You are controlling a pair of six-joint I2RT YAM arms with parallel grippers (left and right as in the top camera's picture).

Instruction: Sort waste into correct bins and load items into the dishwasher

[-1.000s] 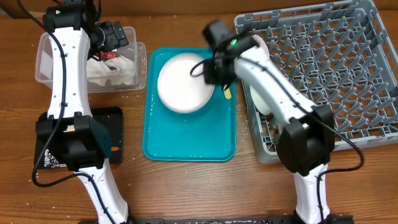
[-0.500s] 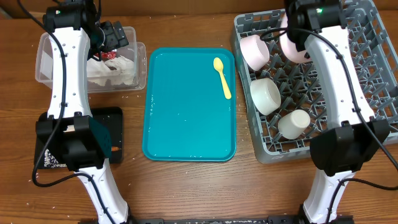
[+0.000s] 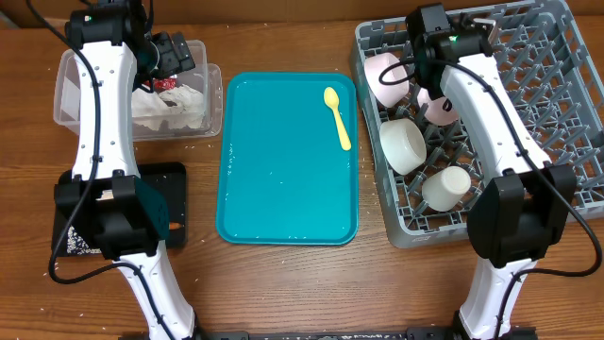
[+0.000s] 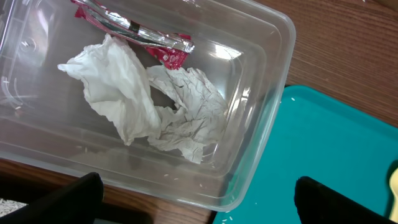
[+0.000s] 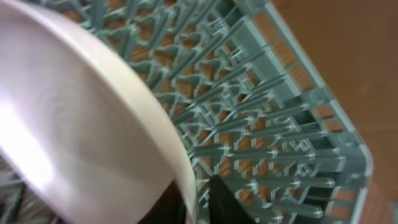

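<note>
My left gripper (image 3: 166, 52) hangs open and empty over the clear tub (image 3: 66, 90); its fingers (image 4: 199, 208) are spread wide. In the tub lie the crumpled white napkin (image 4: 140, 106) and the red-and-white wrapper (image 4: 140, 37). My right gripper (image 3: 427, 87) is just opening around the rim of the pale pink plate (image 3: 440, 107), on edge among the pegs of the grey rack (image 3: 557, 113). In the right wrist view the fingers (image 5: 200, 200) stand slightly apart around the plate's rim (image 5: 112, 106). A pink-white bowl (image 3: 383, 77), a white bowl (image 3: 403, 145) and a small cup (image 3: 445, 188) sit in the rack. The yellow spoon (image 3: 336, 117) lies on the teal tray (image 3: 283, 179).
The black tray (image 3: 170, 198) lies at the left front, mostly hidden by the left arm's base. A few white grains lie on the table by the tub's corner (image 4: 261, 186). The rack's right half holds only pegs.
My right gripper lifted the plate off the teal tray, carried it right over the rack, and has now brought it down among the pegs. The left arm has not moved.
</note>
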